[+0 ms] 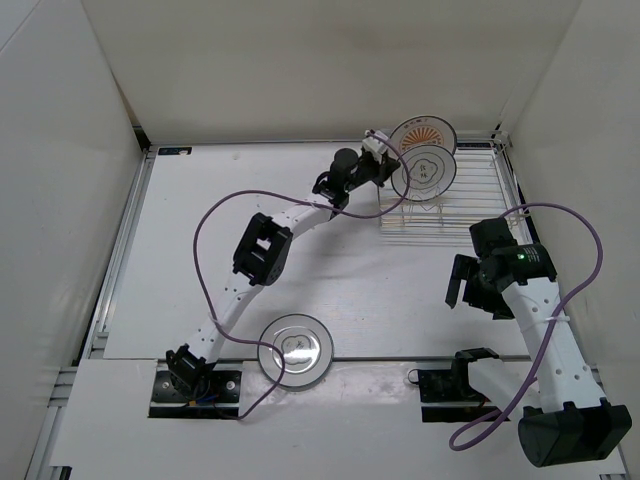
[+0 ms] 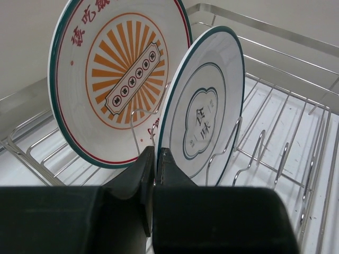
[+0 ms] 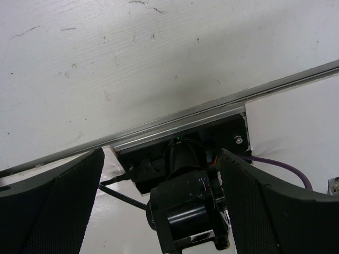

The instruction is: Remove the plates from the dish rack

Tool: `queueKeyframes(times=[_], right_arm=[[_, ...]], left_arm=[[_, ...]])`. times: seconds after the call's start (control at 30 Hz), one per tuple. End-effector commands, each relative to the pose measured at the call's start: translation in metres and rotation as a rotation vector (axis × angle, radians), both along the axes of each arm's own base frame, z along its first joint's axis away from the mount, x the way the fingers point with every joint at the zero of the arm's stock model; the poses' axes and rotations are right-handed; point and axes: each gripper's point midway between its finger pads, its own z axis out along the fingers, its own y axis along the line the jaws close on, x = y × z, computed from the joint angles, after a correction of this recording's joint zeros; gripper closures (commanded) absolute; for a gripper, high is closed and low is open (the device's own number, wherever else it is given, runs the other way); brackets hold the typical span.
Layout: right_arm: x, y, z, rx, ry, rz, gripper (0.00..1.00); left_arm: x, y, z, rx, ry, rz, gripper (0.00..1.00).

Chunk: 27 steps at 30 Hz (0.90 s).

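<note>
Two plates stand upright in the dish rack [image 1: 470, 205] [image 2: 286, 132] at the back right. The rear plate has an orange sunburst pattern [image 1: 424, 132] [image 2: 119, 79]. The front plate has a dark scalloped outline [image 1: 424, 172] [image 2: 204, 114]. My left gripper [image 1: 384, 160] [image 2: 157, 159] reaches in from the left and is shut on the left rim of the scalloped plate. A third plate [image 1: 295, 348] lies flat on the table near the left arm's base. My right gripper [image 1: 463, 284] [image 3: 164, 211] hangs open over the table's right side, with nothing between its fingers.
White walls enclose the table on three sides. The rack's wavy wire dividers [image 2: 249, 153] rise to the right of the held plate. A purple cable [image 1: 215, 215] loops off the left arm. The right wrist view looks down on the right arm's own base mount [image 3: 185, 159].
</note>
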Motion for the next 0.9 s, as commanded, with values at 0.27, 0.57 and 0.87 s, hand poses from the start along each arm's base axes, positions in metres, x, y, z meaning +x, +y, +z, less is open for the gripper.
queueKeyframes(times=[0.27, 0.57, 0.87], right_arm=[[-0.007, 0.0, 0.003, -0.001, 0.018, 0.001, 0.1], [-0.007, 0.002, -0.001, 0.008, 0.026, 0.006, 0.1], [-0.008, 0.003, -0.002, 0.017, 0.009, 0.007, 0.1]], left_arm=[[-0.019, 0.016, 0.076, -0.086, 0.056, 0.002, 0.99], [-0.015, 0.025, 0.147, -0.157, -0.034, 0.045, 0.99], [-0.011, 0.041, 0.187, -0.204, -0.082, 0.123, 0.99]])
